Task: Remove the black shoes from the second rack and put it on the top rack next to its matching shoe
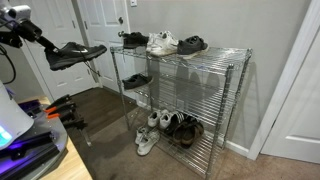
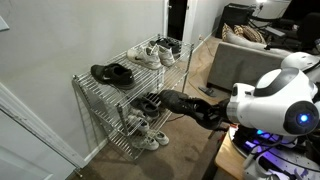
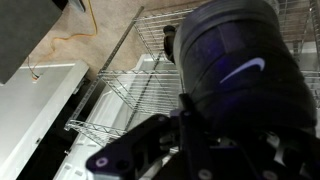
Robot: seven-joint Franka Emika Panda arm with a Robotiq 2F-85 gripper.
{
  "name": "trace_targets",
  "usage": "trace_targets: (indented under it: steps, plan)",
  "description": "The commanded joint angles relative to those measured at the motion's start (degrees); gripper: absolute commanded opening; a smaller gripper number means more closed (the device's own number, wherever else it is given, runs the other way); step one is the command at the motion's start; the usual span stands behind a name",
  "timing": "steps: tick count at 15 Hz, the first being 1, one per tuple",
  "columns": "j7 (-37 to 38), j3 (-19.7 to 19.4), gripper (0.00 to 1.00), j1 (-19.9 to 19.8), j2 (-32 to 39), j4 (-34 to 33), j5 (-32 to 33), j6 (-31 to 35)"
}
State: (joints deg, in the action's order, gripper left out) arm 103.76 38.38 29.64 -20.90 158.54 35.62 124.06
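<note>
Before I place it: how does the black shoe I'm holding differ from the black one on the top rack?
The held black shoe hangs in the air beside the shelving, jaws shut on it; the matching shoe rests on the top rack. The held one stands alone; the matching shoe sits next to white sneakers. Both are black low-tops.

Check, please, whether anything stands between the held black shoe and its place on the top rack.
Nothing visible blocks it. The black shoe hangs in the end effector in open air off the rack's end, about level with the top rack. The matching shoe lies at that near end, the white sneakers beyond it.
</note>
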Motion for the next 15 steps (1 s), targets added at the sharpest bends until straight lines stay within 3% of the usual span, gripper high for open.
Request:
trace_targets:
  steps: [1,7,15]
  plan:
    - [-0.6,1.0,0.11,-0.9,-0.5,0.1,-0.8,0.1]
    - [-1.4,0.2,0.06,-1.7,-1.4,-1.2,-0.9,-0.8]
    - [-8.0,-8.3,0.05,-6.4,-5.2,-10.8,-2.9,-2.0]
